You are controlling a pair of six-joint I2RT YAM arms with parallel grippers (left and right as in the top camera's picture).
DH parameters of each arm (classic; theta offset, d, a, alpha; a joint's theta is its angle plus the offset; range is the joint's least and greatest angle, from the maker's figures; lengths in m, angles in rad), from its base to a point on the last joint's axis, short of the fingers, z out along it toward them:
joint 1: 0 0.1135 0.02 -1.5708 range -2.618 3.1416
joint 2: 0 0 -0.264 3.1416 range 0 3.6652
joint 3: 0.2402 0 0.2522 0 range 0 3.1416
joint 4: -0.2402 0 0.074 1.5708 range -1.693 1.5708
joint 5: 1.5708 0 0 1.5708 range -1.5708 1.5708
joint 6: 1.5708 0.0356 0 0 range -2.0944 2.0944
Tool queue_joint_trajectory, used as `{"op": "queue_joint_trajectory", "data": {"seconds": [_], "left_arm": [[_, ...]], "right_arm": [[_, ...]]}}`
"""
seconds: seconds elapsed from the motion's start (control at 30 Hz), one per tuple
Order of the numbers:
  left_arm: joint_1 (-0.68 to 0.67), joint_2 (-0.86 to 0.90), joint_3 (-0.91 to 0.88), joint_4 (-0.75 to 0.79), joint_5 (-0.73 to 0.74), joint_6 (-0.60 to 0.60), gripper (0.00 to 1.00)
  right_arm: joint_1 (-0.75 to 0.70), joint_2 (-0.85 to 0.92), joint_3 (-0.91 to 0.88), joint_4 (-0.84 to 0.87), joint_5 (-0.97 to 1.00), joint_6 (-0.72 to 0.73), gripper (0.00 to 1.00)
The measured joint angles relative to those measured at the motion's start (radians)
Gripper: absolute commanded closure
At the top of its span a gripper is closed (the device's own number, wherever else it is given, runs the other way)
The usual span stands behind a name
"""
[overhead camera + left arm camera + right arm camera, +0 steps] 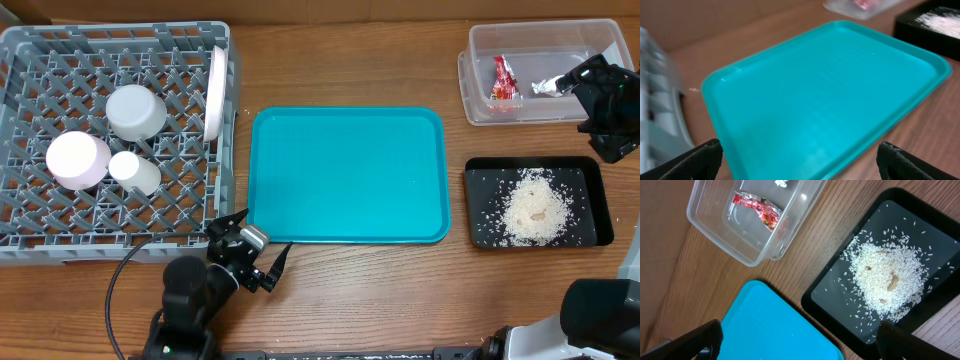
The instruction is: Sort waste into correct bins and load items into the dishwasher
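Note:
The grey dish rack (60,235) at the left holds an upright white plate (214,90), a white bowl (136,110), a pale pink bowl (78,160) and a small white cup (133,172). The clear tub (480,110) at the top right holds the red wrapper (504,80) and the white tissue (545,87). The black tray (485,225) holds a heap of rice (538,207). My left gripper (255,240) is open and empty by the teal tray's front left corner. My right gripper (598,100) is open and empty, raised beside the tub. No chopsticks are in view.
A large teal tray (345,175) lies in the middle, bare but for a few specks. It fills the left wrist view (815,90). The right wrist view shows the tub (740,245), the wrapper (757,209), the rice (885,277) and the black tray (840,287). A cable loops at the front left.

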Motion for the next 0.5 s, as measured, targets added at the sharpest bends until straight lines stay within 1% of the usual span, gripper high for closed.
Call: {"op": "queue_joint_trajectory", "data": {"seconds": [0.17, 0.3, 0.5], "left_arm": [[0.011, -0.127, -0.057, 0.018, -0.069, 0.0, 0.0], [0.071, -0.204, -0.097, 0.026, -0.093, -0.001, 0.0], [0.156, -0.288, -0.099, 0.034, -0.106, -0.002, 0.0]], "right_arm": [[0.0, 0.0, 0.0, 0.0, 0.0, 0.0, 0.0], [0.0, 0.0, 0.0, 0.0, 0.0, -0.001, 0.0], [0.0, 0.0, 0.0, 0.0, 0.0, -0.001, 0.0]]}}
